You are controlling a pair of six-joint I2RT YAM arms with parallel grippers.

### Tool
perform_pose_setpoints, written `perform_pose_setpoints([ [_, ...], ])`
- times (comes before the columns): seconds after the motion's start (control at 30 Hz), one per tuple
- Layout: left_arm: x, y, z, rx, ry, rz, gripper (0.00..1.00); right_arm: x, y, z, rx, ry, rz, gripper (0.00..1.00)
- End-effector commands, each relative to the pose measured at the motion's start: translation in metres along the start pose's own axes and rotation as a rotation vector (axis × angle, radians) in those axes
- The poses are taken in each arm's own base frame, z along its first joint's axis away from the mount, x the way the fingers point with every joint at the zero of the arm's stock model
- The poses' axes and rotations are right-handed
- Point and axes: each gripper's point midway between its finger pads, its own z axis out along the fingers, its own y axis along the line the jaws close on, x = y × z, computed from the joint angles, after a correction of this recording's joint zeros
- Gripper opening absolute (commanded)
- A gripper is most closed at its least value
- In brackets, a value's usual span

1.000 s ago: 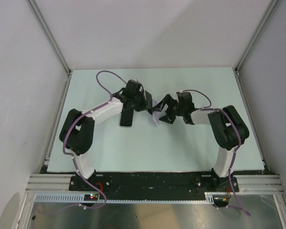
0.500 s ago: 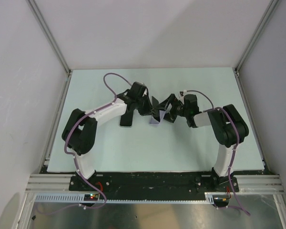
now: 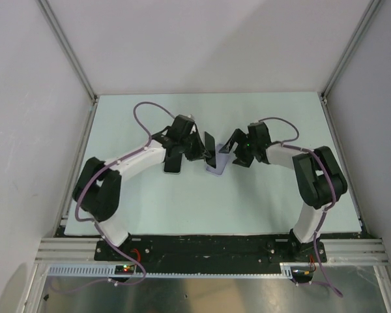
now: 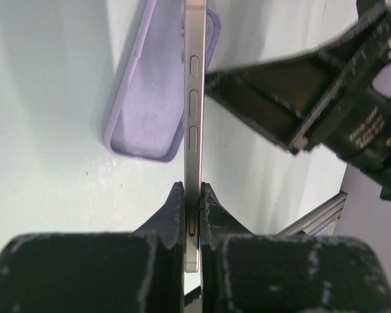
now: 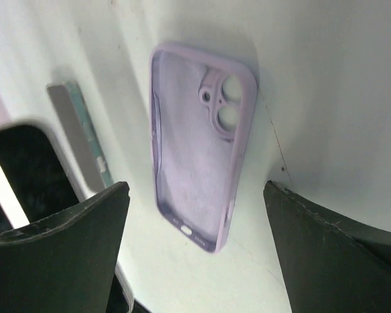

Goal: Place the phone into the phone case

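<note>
Phone [image 4: 194, 98]: held on its thin edge, upright, right over one long rim of the case; I cannot tell if it touches the rim.
Case [image 5: 199, 143]: flat on the counter [image 3: 150, 202], open side up, nothing inside.
Left end effector [image 4: 192, 215]: fingers pressed together on the lower end of the phone.
Right end effector [image 5: 195, 222]: fingers wide apart on both sides of the case, holding nothing.
Risk of sliding: the case is not held, so a push from the phone may move it away.
Risk of missing: the phone stands on edge; laid down badly, it may rest on the rim, not inside the case.
Risk of slipping: the grip is only on one small end, so the phone may turn.
</note>
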Motion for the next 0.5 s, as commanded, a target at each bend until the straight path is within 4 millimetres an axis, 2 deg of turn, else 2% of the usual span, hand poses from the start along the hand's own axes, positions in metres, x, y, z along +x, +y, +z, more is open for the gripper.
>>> perform_pose_setpoints([
  [0.0,-0.025,-0.024,-0.042,0.104,-0.133,0.045,0.0,-0.009,-0.022,0.008,0.26,-0.033,-0.11,0.86],
  [0.17,-0.023,-0.017,-0.065,0.116,-0.165,0.051,0.0,-0.017,-0.025,0.015,0.394,-0.08,-0.209,0.66],
  [0.33,-0.013,-0.014,-0.079,0.141,-0.16,0.057,0.0,-0.011,-0.033,0.024,0.497,-0.07,-0.306,0.34],
  [0.47,-0.004,-0.012,-0.087,0.161,-0.141,0.055,0.0,-0.001,-0.031,0.027,0.506,-0.043,-0.372,0.16],
])
